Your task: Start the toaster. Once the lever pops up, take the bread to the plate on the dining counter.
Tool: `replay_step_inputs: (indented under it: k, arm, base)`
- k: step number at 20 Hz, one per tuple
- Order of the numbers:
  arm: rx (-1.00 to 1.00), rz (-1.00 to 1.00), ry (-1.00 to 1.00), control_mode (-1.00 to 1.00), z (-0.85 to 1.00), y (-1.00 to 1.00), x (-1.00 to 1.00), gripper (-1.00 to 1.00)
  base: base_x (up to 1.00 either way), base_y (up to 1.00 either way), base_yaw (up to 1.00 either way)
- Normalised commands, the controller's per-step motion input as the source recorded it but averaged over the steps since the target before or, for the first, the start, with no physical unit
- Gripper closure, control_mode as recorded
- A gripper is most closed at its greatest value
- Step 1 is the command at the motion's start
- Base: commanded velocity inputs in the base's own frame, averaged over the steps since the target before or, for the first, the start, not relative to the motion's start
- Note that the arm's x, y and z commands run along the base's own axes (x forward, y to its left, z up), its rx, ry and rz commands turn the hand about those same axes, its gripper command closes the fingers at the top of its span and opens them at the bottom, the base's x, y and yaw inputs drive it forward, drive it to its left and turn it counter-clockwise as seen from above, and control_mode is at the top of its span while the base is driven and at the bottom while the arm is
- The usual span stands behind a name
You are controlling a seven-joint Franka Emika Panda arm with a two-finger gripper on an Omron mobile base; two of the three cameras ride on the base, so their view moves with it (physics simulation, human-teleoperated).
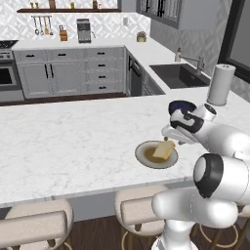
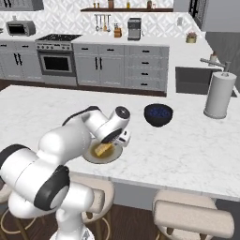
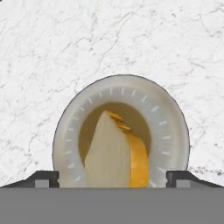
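The bread (image 3: 114,153) stands on its edge over the plate (image 3: 175,127) on the dining counter (image 1: 73,141). My gripper (image 3: 113,178) has its fingers wide apart, not squeezing. I think it might tip and slide off the rim.

Dining counter (image 1: 73,141) white veined marble; plate (image 3: 170,131) matt ceramic.

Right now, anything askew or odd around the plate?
The bread isn't lying flat: it stands tilted on the plate, one corner up, between the widely spread fingers, which appear clear of it. The plate sits level on the dining counter, no crumbs or spills.
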Motion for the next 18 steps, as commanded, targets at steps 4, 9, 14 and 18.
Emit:
replay_step_inputs:
  k: [4, 9, 14, 18]
  arm:
    - [-0.02, -0.09, 0.00, -1.00, 0.03, -0.49, 0.00, -1.00]
    - [-0.26, -0.11, 0.00, -1.00, 0.09, 0.43, -0.02, -1.00]
    - [-0.28, -0.09, 0.00, -1.00, 0.50, 0.86, -0.02, -1.00]
    - [-0.12, -0.03, 0.02, -1.00, 0.77, 0.38, -0.12, -1.00]
  base:
    - [0.00, 0.00, 0.00]
    - [0.00, 0.00, 0.00]
    - [0.00, 0.00, 0.00]
    - [0.00, 0.00, 0.00]
